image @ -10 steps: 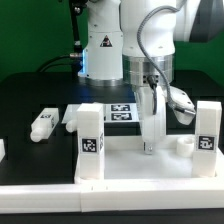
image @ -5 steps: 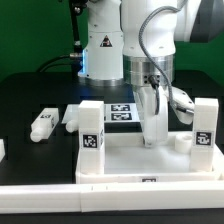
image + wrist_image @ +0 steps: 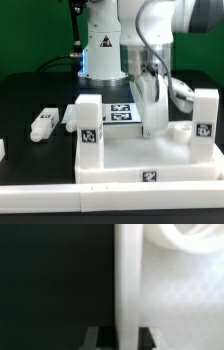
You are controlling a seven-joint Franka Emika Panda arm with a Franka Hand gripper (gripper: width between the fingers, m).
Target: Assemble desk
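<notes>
Gripper down at the tabletop's far rim; fingers narrowly apart, clamped on that rim; tabletop lies just behind the white rail, two legs upright on it.

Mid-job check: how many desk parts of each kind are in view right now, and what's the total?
tabletop, rim clamped in the gripper: 1
upright legs on the tabletop, one at the exterior view's left, one at its right: 2
loose legs lying on the black table, one in the open, one partly hidden: 2
Total: 5
</notes>
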